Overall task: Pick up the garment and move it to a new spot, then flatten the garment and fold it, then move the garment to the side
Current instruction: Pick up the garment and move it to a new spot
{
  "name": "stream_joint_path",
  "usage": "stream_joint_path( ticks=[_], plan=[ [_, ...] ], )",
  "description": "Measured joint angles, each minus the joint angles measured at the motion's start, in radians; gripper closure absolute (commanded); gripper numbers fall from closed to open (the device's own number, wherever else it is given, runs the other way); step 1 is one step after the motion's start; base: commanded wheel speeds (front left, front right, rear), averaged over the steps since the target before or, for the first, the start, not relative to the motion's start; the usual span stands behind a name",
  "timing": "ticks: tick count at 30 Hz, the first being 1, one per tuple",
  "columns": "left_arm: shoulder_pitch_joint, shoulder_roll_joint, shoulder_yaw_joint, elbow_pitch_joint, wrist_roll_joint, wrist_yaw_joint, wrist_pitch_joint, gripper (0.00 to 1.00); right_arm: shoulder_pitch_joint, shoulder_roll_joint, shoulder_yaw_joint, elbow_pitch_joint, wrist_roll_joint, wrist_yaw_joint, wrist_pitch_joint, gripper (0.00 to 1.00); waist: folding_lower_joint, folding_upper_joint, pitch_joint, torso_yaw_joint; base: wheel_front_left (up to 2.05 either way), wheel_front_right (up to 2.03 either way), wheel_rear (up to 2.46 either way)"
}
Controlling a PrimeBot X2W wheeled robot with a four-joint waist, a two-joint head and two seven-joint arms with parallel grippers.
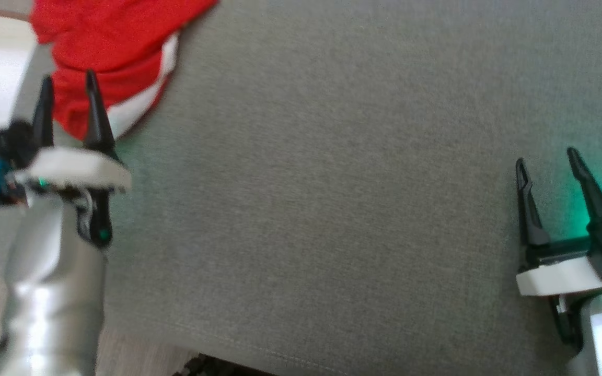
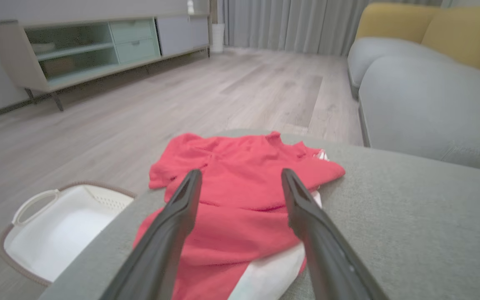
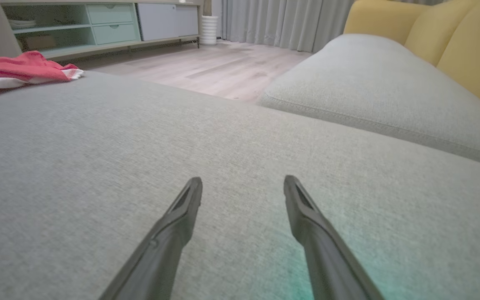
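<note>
The garment (image 1: 107, 47) is a crumpled red piece with white trim, lying at the far left corner of the grey cushion (image 1: 332, 183). In the left wrist view the garment (image 2: 240, 200) spreads under and beyond my fingers. My left gripper (image 1: 69, 81) hovers open just over the garment's near edge, holding nothing. My right gripper (image 1: 546, 156) stands open at the right over bare grey fabric, far from the garment (image 3: 19, 71), which lies at the far left of the right wrist view. In its own views each gripper, left (image 2: 240, 173) and right (image 3: 242, 179), has its fingers spread wide.
A white basket (image 2: 56, 229) sits on the wooden floor beside the cushion's left edge. A grey and yellow sofa (image 2: 423, 83) stands beyond on the right. A low cabinet (image 2: 90, 46) lines the far wall. The cushion's front edge (image 1: 228, 344) runs near the bottom of the head view.
</note>
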Motion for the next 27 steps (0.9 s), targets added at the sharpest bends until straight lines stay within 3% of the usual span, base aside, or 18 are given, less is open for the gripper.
stream_joint_path(
  ticks=[4, 7, 14, 15, 16, 17, 21, 27],
  plan=[
    [-0.174, 0.021, 0.002, 0.168, 0.0, 0.006, 0.024, 0.0, -0.002, -0.016, 0.005, -0.086, -0.003, 0.0, 0.036, 0.0, -0.0001, 0.0, 0.073, -0.029, 0.0, 0.0, 0.0],
    [-0.306, 0.044, 0.006, 0.321, 0.0, 0.042, 0.057, 0.0, 0.004, -0.028, 0.007, -0.174, -0.003, 0.0, 0.067, 0.0, -0.0002, 0.0, 0.127, -0.063, 0.0, 0.0, 0.0],
    [-0.403, 0.087, -0.016, 0.514, 0.028, 0.053, 0.152, 0.0, 0.008, -0.035, 0.002, -0.253, -0.002, 0.0, 0.098, 0.0, -0.0005, 0.0, 0.183, -0.118, 0.0, 0.0, 0.0],
    [-0.422, 0.094, -0.022, 0.527, 0.028, 0.052, 0.164, 0.2, 0.008, -0.035, 0.002, -0.258, -0.002, 0.0, 0.098, 0.0, -0.0004, 0.0, 0.187, -0.123, 0.0, 0.0, 0.0],
    [-0.439, 0.098, -0.027, 0.542, 0.028, 0.043, 0.175, 0.81, 0.008, -0.033, 0.001, -0.26, -0.002, 0.0, 0.098, 0.0, -0.0004, 0.0, 0.189, -0.128, 0.0, 0.0, 0.0],
    [-0.451, 0.1, -0.032, 0.552, 0.028, 0.033, 0.183, 1.0, 0.008, -0.031, 0.0, -0.26, 0.001, 0.0, 0.098, 0.0, -0.0004, 0.0, 0.19, -0.132, 0.0, 0.0, 0.0],
    [-0.462, 0.1, -0.044, 0.569, 0.022, 0.008, 0.194, 1.0, 0.008, -0.01, -0.003, -0.232, 0.006, 0.0, 0.088, 0.0, -0.0004, 0.0, 0.171, -0.139, 0.0, 0.0, 0.0],
    [-0.46, 0.102, -0.073, 0.543, -0.009, -0.001, 0.118, 1.0, 0.009, 0.024, 0.01, -0.133, 0.025, 0.0, 0.043, 0.0, -0.0004, 0.0, 0.1, -0.151, 0.0, 0.0, 0.0]
  ],
)
